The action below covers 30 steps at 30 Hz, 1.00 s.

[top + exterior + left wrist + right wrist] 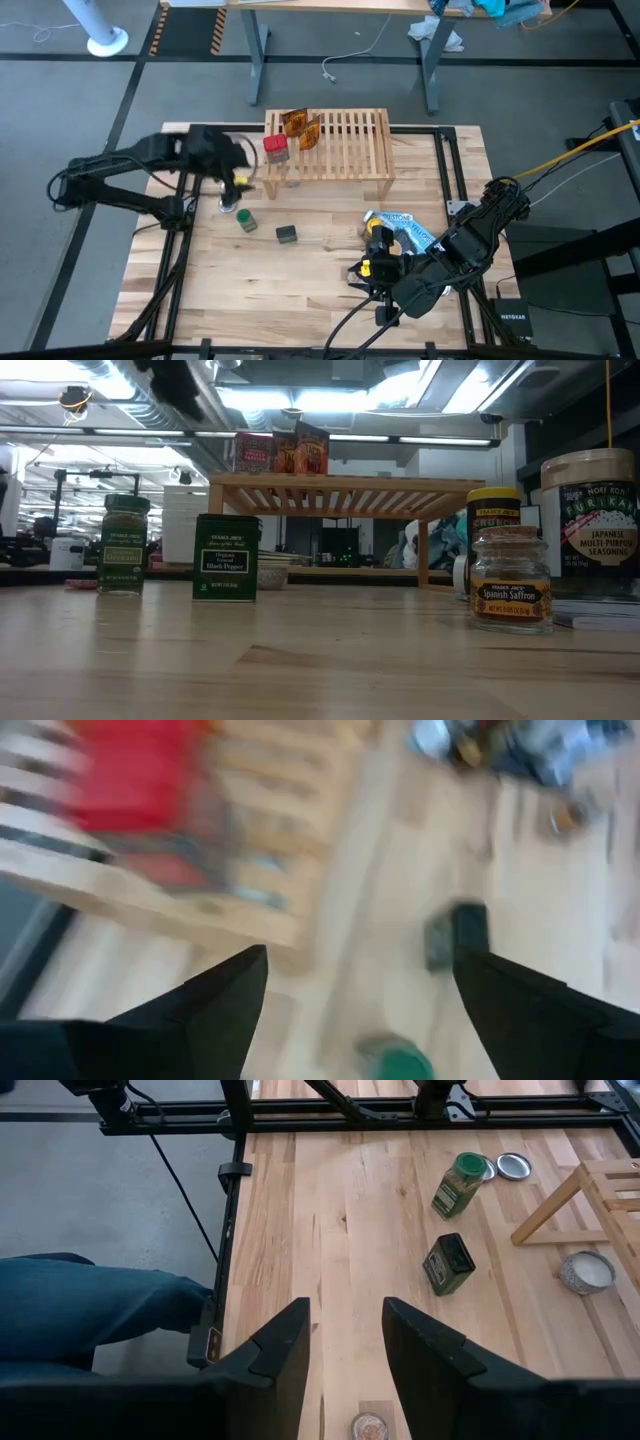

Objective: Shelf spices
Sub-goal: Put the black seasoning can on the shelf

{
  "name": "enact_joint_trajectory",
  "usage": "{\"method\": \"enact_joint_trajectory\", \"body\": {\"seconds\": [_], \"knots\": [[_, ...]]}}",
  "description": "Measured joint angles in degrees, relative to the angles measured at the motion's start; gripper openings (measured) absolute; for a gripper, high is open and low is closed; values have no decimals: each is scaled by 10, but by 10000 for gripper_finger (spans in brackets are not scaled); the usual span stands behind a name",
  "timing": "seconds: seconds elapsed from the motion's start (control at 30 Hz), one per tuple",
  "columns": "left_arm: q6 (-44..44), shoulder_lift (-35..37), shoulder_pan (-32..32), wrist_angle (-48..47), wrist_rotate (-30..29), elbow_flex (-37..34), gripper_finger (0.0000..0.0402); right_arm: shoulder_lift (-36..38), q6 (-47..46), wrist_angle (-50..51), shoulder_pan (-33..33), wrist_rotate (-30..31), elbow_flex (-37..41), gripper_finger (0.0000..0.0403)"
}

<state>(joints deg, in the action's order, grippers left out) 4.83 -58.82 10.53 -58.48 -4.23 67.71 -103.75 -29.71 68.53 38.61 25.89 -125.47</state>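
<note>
Where the shelf (328,143) stands at the worktop's (300,290) far edge, we see a red-capped jar (276,148) and 2 orange packets (300,127) on it; the left gripper (240,183), jaws wide and empty, hangs beside it, above the green-capped jar (246,220). The right gripper (372,268), jaws partly open, holds nothing.

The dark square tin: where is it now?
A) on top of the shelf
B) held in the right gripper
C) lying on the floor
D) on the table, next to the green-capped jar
D: the dark square tin stands on the table, beside the green-capped jar, in front of the shelf.
</note>
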Motion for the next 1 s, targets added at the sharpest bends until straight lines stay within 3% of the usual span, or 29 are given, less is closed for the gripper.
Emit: {"method": "enact_joint_trajectory", "body": {"seconds": [0.27,0.47,0.63,1.0], "knots": [[109,-66,-129,34,-50,-47,312,0,0,0,0,0,0,134],[143,-150,-184,90,-81,-56,312,0,0,0,0,0,0,134],[147,-202,-196,101,-113,-57,312,0,0,0,0,0,0,134],[175,-236,-195,107,-144,-57,312,0,0,0,0,0,0,134]]}}
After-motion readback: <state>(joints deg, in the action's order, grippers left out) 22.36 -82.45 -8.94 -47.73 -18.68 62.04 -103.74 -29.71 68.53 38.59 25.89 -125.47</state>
